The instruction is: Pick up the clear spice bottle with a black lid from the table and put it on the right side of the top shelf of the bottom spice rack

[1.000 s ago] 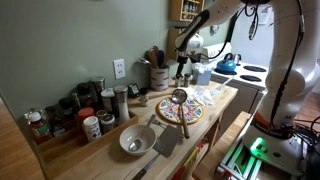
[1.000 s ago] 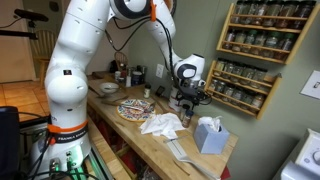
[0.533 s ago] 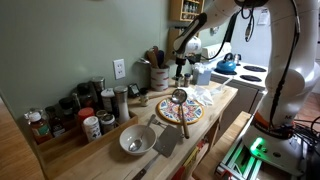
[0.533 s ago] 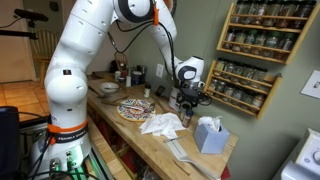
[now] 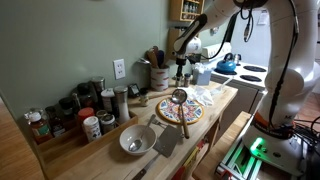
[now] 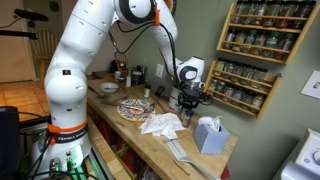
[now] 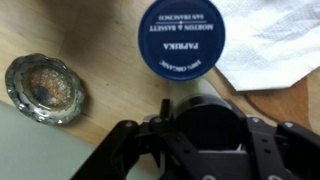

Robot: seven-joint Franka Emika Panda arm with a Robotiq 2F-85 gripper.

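Kitchen, wrist view: gripper (image 6: 187, 97) hangs above table (image 5: 100, 155), spice bottle (image 7: 181, 40) at its fingers. Jaws: can't tell. I'd keep centered on cap, avoiding napkin (image 7: 265, 40).

Grey-green wall (image 5: 70, 35); white stove (image 5: 248, 75) beyond.

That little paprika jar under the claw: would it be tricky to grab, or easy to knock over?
The paprika jar looks round with a smooth lid, so it could slip, or roll if tipped. It stands upright on the flat wooden counter, so it is probably steady until nudged. If glass, it would be rigid but breakable.
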